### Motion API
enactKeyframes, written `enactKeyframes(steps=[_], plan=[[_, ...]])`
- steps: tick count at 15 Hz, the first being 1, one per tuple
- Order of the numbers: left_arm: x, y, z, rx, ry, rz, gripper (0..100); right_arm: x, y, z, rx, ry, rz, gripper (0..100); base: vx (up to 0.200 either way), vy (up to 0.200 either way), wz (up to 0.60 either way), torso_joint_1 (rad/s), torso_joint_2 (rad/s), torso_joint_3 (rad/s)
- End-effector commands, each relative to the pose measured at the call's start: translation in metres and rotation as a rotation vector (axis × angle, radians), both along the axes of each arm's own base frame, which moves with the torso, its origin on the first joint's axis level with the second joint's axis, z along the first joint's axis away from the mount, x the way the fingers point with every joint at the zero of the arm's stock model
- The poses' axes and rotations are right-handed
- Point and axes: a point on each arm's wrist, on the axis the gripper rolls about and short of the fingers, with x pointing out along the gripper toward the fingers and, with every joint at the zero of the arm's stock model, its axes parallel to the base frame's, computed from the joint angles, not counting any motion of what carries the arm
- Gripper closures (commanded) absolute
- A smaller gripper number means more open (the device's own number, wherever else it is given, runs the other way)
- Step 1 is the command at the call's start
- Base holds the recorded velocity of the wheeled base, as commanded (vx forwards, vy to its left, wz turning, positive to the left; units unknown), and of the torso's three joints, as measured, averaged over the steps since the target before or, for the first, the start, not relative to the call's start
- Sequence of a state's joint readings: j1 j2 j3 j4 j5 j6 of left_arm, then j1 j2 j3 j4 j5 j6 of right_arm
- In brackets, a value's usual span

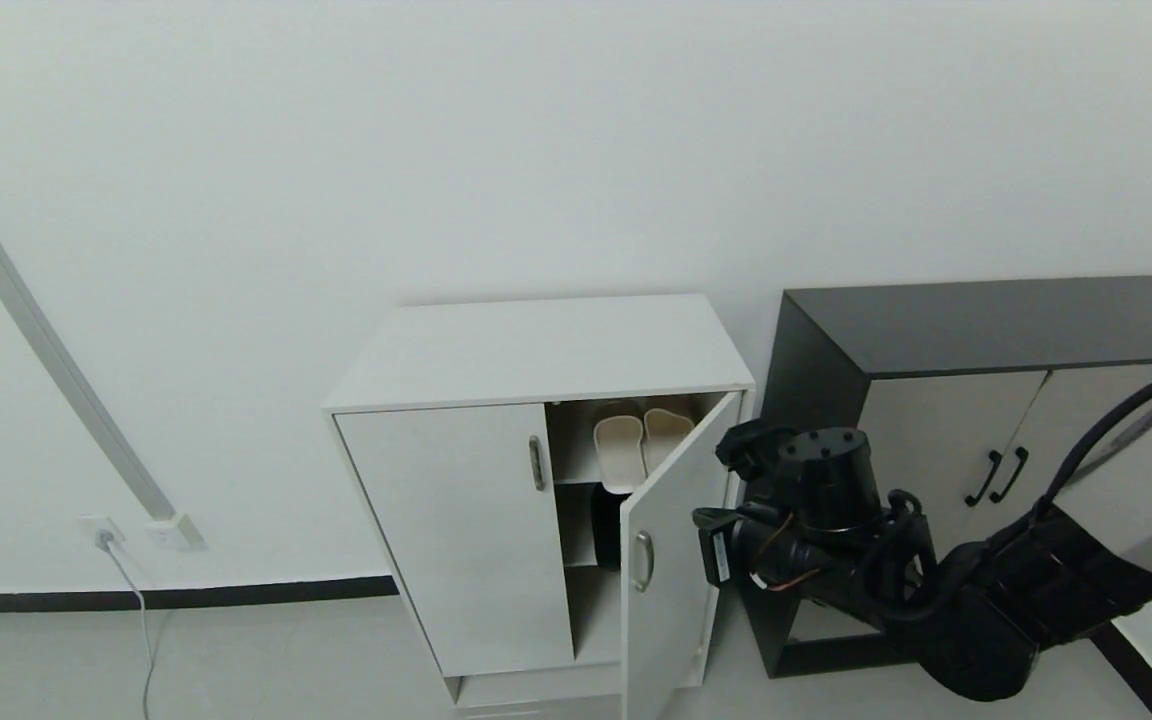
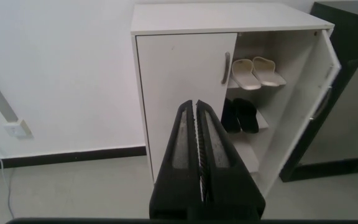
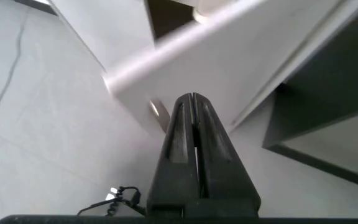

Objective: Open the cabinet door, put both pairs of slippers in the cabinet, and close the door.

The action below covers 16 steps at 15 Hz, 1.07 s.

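Head / risk: closing the door is judged to be the step left. The right door (image 1: 671, 590) is swung out toward 5 o'clock, w/ the right arm (image 1: 836, 520) parked at its 3 o'clock, squeezed betw. it and the dark cabinet (image 1: 986, 320). A push landed near the hinge edge could be wasted. The elbow or cable loop could be knocked against the dark cabinet.
Head / slippers: the beige pair (image 1: 641, 435) is seen on the top shelf, at 12 o'clock of the door handle (image 1: 643, 560). The black pair (image 1: 604, 525) is on the shelf below, at 10 o'clock of it. Both are judged stowed.
Head / arm pose: the forearm is brought in from 4 o'clock, wrist bent toward the door's outer face. Contact w/ the panel can't be told.
L wrist / risk: the black pair (image 2: 241, 115) is seen close to the shelf front. The door could be jammed on it if anything overhangs.
L wrist / claw: the left gripper (image 2: 197, 109) is held well back from the white cabinet (image 2: 229, 15), tips pressed together, nothing pinched, aimed at the closed left door (image 2: 185, 74).
L wrist / slippers: the beige pair (image 2: 258, 70) is set above the black pair, both in the right compartment.
R wrist / risk: a narrow closed tip could be skidded off the smooth panel or snagged on the handle (image 3: 159, 111).
R wrist / claw: the right gripper (image 3: 192, 99) is pressed together, empty, near the door (image 3: 241, 56) and just beside the handle. Touching or apart can't be told.
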<state>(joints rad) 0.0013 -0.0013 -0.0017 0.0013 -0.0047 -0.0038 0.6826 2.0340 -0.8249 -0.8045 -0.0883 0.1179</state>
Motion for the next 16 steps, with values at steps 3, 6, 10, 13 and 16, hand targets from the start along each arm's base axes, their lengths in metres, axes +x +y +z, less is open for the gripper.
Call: enactKeyframes(steps=[3, 6, 10, 13, 16], plan=[[0.000, 0.000, 0.000, -0.001, 0.002, 0.000, 100, -0.013, -0.012, 0.014, 0.033, -0.032, 0.016, 100, 0.000, 0.000, 0.00, 0.000, 0.00, 0.000], [0.000, 0.000, 0.000, -0.001, 0.002, 0.000, 100, -0.018, -0.019, 0.011, 0.017, -0.018, 0.019, 100, 0.000, 0.000, 0.00, 0.000, 0.00, 0.000], [0.000, 0.000, 0.000, -0.001, 0.002, 0.000, 100, -0.024, -0.022, 0.007, -0.008, -0.004, 0.027, 100, 0.000, 0.000, 0.45, 0.001, 0.00, 0.003], [0.000, 0.000, 0.000, 0.001, 0.002, 0.000, 100, -0.026, -0.024, 0.003, -0.032, -0.003, 0.040, 100, 0.000, 0.000, 0.40, 0.003, 0.00, 0.002], [0.000, 0.000, 0.000, 0.002, 0.002, 0.002, 100, -0.031, -0.029, -0.005, -0.054, -0.015, 0.043, 100, 0.000, 0.000, 0.00, 0.000, 0.00, 0.000]])
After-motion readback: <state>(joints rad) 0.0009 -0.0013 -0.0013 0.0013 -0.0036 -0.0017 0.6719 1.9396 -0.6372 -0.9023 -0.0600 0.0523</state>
